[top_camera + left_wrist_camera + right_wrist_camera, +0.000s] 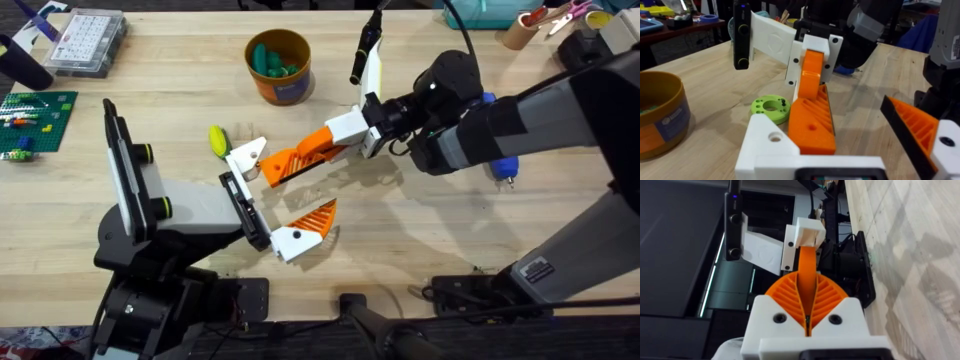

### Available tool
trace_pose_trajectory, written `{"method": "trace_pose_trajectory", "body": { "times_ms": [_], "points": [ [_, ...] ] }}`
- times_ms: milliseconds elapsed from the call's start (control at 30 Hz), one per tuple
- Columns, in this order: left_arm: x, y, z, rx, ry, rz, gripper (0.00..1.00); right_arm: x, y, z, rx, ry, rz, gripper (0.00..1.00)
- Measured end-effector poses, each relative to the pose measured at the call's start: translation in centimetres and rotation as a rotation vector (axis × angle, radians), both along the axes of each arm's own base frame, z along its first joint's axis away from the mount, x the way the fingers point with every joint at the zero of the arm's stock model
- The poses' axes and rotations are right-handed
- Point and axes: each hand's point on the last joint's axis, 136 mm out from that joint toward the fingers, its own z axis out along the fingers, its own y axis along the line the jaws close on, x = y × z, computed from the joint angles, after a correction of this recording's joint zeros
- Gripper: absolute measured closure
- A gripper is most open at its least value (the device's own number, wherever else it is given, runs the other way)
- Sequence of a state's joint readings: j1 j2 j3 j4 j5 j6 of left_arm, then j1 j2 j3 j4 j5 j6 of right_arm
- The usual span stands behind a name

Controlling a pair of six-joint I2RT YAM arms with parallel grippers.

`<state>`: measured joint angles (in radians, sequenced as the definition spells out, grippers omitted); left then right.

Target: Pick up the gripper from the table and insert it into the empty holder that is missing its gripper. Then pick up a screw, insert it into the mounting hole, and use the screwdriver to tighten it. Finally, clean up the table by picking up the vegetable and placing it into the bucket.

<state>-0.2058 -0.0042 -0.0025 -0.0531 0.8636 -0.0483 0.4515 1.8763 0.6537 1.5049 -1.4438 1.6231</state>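
Right end effector (318,152) was clenched on the gripper (292,160), seated against the holder (246,156). Left end effector (268,197) stood released over the worktop (420,230).

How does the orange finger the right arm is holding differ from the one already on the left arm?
The gripper is pinched by the right gripper, its end at the holder; the mounted finger sits on its white base, untouched. The gripper looks longer than the mounted finger. Both are orange and ribbed.

Pale wood table (430,230) with visible grain, matt. The gripper (305,155) is ribbed orange plastic, the holder (246,156) smooth white plastic. Upper middle of the overhead frame, the bucket (280,85) looks smooth, slightly glossy.
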Motion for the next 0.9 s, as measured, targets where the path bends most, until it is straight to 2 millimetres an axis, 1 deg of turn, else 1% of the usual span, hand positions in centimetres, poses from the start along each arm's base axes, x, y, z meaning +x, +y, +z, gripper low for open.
{"method": "trace_pose_trajectory", "body": {
  "times_ms": [567,900],
  "points": [
    [0.22,0.15,0.01,0.002,0.01,0.016,0.016,0.4,0.13,-0.08,-0.004,0.019,-0.023,0.981],
    [0.21,0.14,0.18,0.001,0.0,0.015,0.016,0.78,0.25,0.39,0.018,-0.01,-0.051,0.981]
  ]
}}
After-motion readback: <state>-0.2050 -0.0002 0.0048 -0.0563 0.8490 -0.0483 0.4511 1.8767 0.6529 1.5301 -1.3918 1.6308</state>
